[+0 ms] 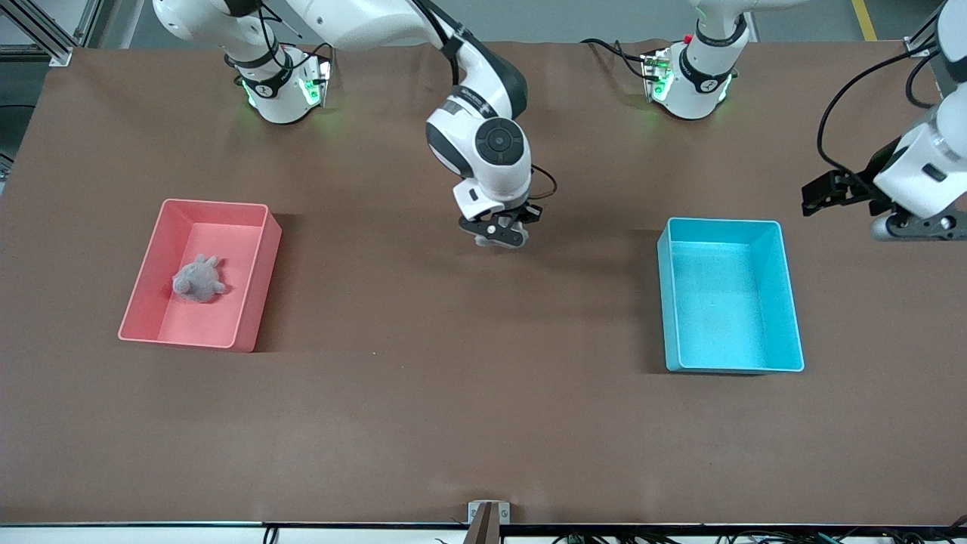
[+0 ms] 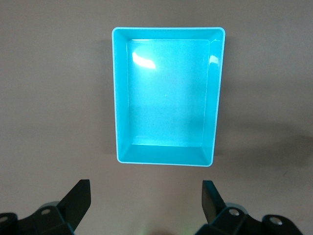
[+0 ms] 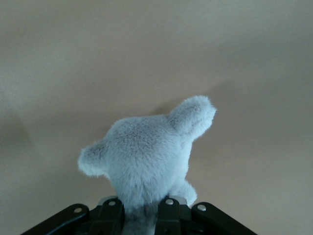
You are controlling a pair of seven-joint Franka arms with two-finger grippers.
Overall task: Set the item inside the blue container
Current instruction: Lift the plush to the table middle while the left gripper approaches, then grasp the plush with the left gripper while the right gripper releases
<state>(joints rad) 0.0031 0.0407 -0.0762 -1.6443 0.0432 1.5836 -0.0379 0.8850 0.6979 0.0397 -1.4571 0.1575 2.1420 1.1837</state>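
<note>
The blue container (image 1: 665,302) is a light blue bin on the table toward the left arm's end, and nothing lies in it (image 2: 120,98). My right gripper (image 1: 500,233) hangs over the middle of the table, between the two bins, shut on a grey plush toy (image 1: 487,242). In the right wrist view the toy (image 3: 146,156) sticks out past the gripper (image 3: 139,208), fur pinched between the fingers. My left gripper (image 1: 814,198) hovers open beside the blue container, at the table's left-arm end. Nothing is between its fingers (image 2: 146,188).
A pink bin (image 1: 257,279) stands toward the right arm's end of the table, and in it lies another grey plush toy (image 1: 200,279). Bare brown table (image 1: 468,393) stretches between the bins and toward the front camera.
</note>
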